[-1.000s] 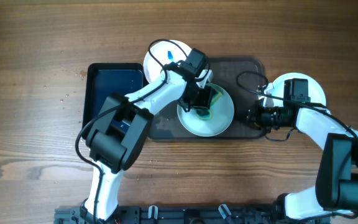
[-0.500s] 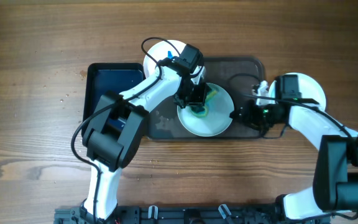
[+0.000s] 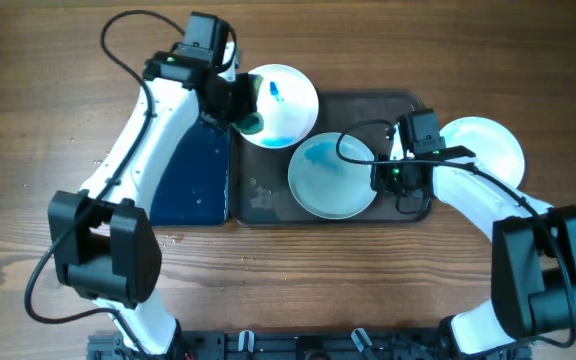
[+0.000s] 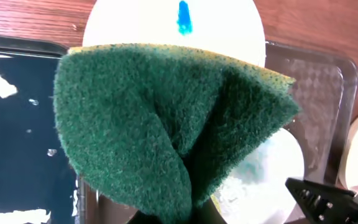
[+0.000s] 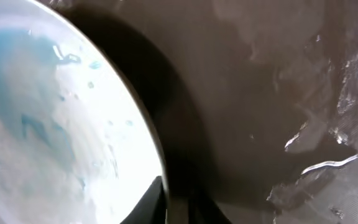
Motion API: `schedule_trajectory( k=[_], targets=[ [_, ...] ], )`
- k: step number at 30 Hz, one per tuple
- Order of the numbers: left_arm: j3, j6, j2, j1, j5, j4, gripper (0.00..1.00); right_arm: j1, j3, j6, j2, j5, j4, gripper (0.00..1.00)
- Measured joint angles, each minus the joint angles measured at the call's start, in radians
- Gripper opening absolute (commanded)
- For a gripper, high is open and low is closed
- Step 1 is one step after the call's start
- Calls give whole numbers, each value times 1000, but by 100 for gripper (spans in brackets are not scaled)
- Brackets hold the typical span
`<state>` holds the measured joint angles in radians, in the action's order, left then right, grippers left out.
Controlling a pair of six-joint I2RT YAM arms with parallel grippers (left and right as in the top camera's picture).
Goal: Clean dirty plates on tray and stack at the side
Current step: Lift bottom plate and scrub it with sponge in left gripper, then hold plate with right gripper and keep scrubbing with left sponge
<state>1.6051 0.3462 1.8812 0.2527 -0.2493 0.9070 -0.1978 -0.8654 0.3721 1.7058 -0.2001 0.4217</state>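
Observation:
A white plate smeared with blue [image 3: 330, 180] lies on the brown tray [image 3: 413, 105]. My right gripper [image 3: 381, 178] is closing on its right rim. In the right wrist view the plate [image 5: 55, 124] fills the left side, with its rim between the fingers [image 5: 153, 200]. My left gripper [image 3: 236, 105] is shut on a green sponge [image 3: 251, 122]. It holds the sponge at the left edge of a second white plate with a blue mark [image 3: 286, 105]. The sponge [image 4: 166, 124] fills the left wrist view, with the marked plate [image 4: 179, 18] behind it.
A dark blue tray [image 3: 193, 175] lies left of the brown tray and shows wet in the left wrist view [image 4: 17, 124]. A third white plate [image 3: 488, 148] sits on the wooden table at the right, partly under my right arm.
My left gripper has lifted the sponge off the smeared plate and swung up and left to the marked plate. My right gripper has moved down onto the smeared plate's rim.

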Motion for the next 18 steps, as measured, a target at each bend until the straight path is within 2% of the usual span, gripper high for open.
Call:
schedule_trajectory(
  k=[7,12,14,15,16,18],
  targets=[
    [-21,0,0,31,2,-1,4,-1,-97,-30,26,34,31,4],
    [-51,0,4,77,3,-22,4,0,-174,-57,105,12,64,6],
    [-58,0,6,93,3,-27,4,0,-181,-61,132,-9,83,17],
    [-60,0,8,101,3,-28,4,2,-185,-68,133,-16,93,32],
    [-60,0,8,107,3,-29,4,2,-185,-72,133,-20,97,18],
    [-60,0,8,119,3,-30,4,2,-187,-76,134,-32,97,4]
  ],
)
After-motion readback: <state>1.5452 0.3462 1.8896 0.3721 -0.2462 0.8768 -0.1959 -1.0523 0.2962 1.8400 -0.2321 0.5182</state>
